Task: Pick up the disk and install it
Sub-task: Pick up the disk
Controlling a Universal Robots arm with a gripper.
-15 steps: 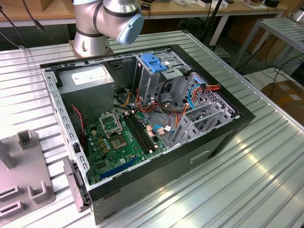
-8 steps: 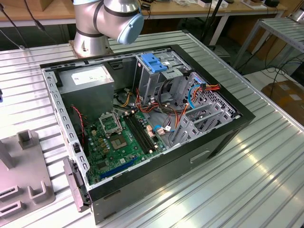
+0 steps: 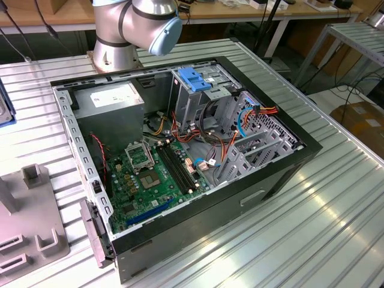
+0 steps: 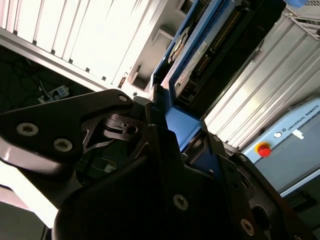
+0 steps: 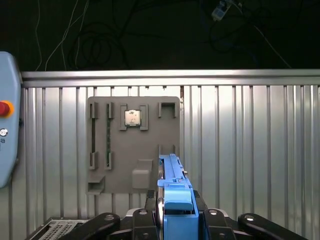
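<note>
So far: pick-up done. Gripper (image 5: 175, 215) clamped on the disk (image 5: 170, 172), held edge-on above the grey tray (image 5: 150, 140). Install into the computer case (image 3: 240, 198) judged not yet done.

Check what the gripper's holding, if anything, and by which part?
The gripper is shut on the disk, clamping one end of its blue frame from both sides. The labelled body juts out free beyond the grip.
</note>
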